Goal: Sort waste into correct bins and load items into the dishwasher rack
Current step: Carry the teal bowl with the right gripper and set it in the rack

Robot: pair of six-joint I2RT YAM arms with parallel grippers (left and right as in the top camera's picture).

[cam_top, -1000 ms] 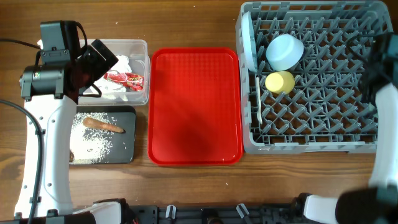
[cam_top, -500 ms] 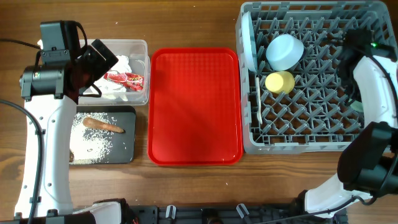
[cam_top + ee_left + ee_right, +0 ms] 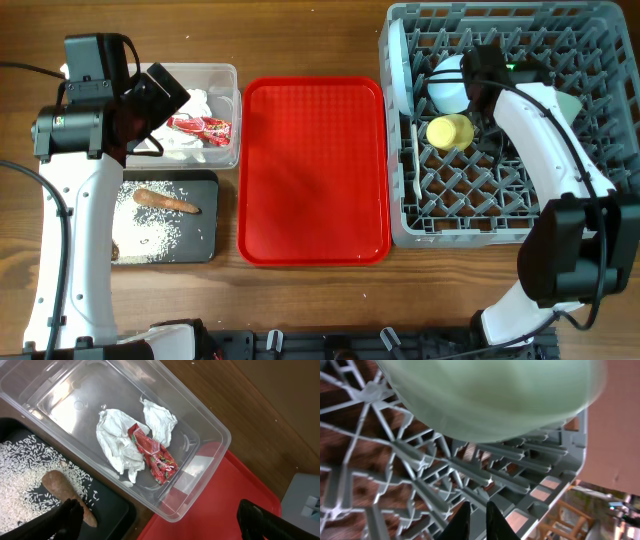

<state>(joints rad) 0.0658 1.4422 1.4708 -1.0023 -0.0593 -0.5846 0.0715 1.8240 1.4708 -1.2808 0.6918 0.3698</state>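
Rack [image 3: 500,236] pegs prop the mint bowl [image 3: 490,395] at the frame's top, so the right fingers [image 3: 462,522] look pinched together on nothing, while the left fingers [image 3: 67,517] hang splayed and empty over the tub [image 3: 210,430].

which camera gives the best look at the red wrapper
Left wrist: the red wrapper lies large and unobstructed among the crumpled napkins in the clear tub. Overhead shows it only as a small red streak. Right wrist misses it, showing just the rack and mint-green bowl.
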